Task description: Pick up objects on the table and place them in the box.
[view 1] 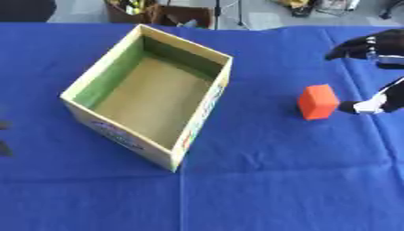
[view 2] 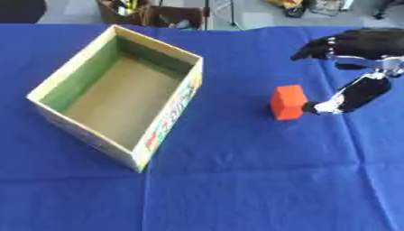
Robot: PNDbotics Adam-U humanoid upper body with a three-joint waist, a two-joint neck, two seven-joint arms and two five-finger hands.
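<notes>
An orange block [view 2: 288, 102] stands on the blue tablecloth, right of the open cardboard box [view 2: 118, 92], which holds nothing I can see. My right hand [view 2: 355, 67] comes in from the right edge, open. Its fingers [view 2: 323, 47] stretch out above and beyond the block, and its thumb [view 2: 335, 103] reaches down with its tip just at the block's right side. Nothing is gripped. At the left edge of the left eye view a few dark fingertips [view 1: 4, 135] of my left hand show low down.
Blue cloth [view 2: 236, 180] covers the whole table. Beyond its far edge lie a brown box with clutter [view 2: 154, 13] and stand legs on a grey floor.
</notes>
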